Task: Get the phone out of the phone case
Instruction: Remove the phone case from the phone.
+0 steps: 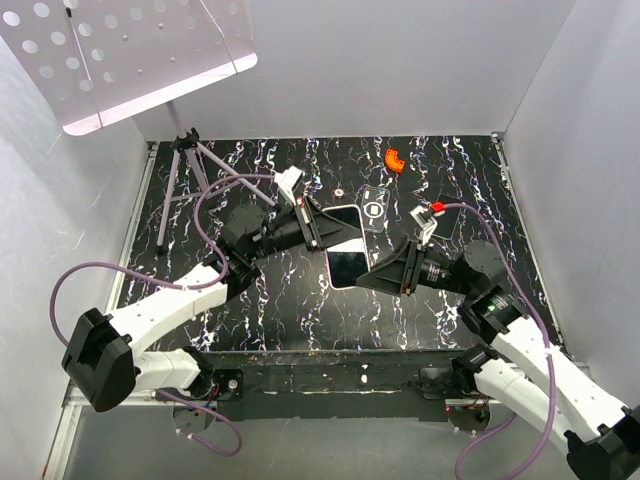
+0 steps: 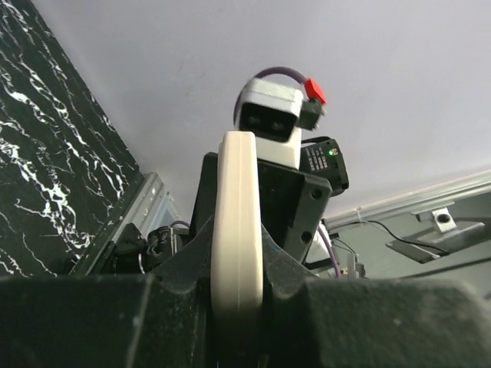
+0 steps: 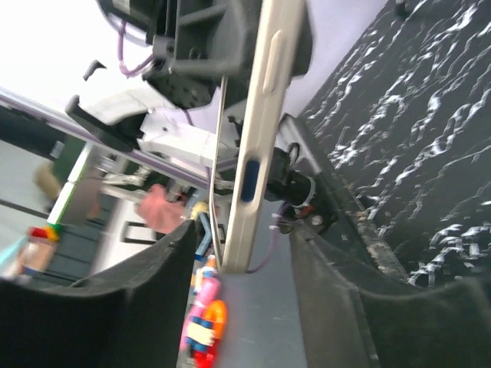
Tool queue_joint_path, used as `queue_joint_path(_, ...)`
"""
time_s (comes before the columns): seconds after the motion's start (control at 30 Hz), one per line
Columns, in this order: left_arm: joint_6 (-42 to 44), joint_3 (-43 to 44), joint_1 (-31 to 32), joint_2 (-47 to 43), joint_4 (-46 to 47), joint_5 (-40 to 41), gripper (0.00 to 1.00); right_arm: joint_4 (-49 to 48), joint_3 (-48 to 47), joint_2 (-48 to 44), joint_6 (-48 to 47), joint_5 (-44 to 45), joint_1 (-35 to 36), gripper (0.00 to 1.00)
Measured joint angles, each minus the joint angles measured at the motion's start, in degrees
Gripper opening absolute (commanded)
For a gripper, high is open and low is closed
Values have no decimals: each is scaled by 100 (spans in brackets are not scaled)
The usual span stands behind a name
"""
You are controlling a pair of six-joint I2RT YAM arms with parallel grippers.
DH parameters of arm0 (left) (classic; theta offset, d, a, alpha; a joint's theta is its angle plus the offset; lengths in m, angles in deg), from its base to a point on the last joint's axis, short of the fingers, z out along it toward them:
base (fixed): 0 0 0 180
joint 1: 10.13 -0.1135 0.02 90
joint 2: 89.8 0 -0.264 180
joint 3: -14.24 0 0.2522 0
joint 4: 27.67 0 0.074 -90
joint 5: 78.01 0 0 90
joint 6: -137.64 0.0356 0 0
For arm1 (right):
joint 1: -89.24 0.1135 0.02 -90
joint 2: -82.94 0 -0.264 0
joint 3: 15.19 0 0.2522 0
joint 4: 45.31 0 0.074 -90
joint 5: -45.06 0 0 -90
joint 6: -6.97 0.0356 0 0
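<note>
Annotator: Phone (image 1: 345,255) is up off the tabletop (image 1: 300,312), mid-scene, between both arms. It is out of its case; its own edge is the cream rim that shows edge-on in both wrist views.

Checker: Left hand (image 1: 318,228)?

Annotator: Clamped on the far end of the phone, with the rim pinched tight between the dark fingers (image 2: 178,270) in the left wrist view.

Checker: Right hand (image 1: 362,278)?

Annotator: It straddles the near end. The jaws look parted in the right wrist view, with a gap on each side of the rim, so it isn't squeezing.

Checker: Is the case off?

Annotator: Yes, by my read. The rim is the phone's own edge along the whole visible length. The clear case lies flat on the tabletop, just beyond the far end.

Checker: Handling?

Annotator: Probably light. The body is stiff, the glass face glossy, likely slick and breakable if dropped. The empty case should flex. I'd keep the left hand's clamp across the faces. The risk is the phone popping free and falling onto the tabletop.
</note>
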Motion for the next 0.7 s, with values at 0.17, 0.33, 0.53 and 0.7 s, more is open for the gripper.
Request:
queue_joint_path(0.17, -151, 719, -323, 428, -254, -901, 0, 1139, -520, -282, -981, -94, -15, 58)
queue_joint_path(0.33, -299, 780, -330, 625, -232, -1449, 0, 1399, -590, -63, -1248, -433, -15, 50)
queue_joint_path(0.53, -358, 778, -332, 686, -232, -1674, 0, 973, -479, -66, -1093, -732, -24, 33)
queue_joint_path(0.7, -382, 778, -334, 686, -203, -1794, 0, 702, -476, 22, -975, -1003, -26, 13)
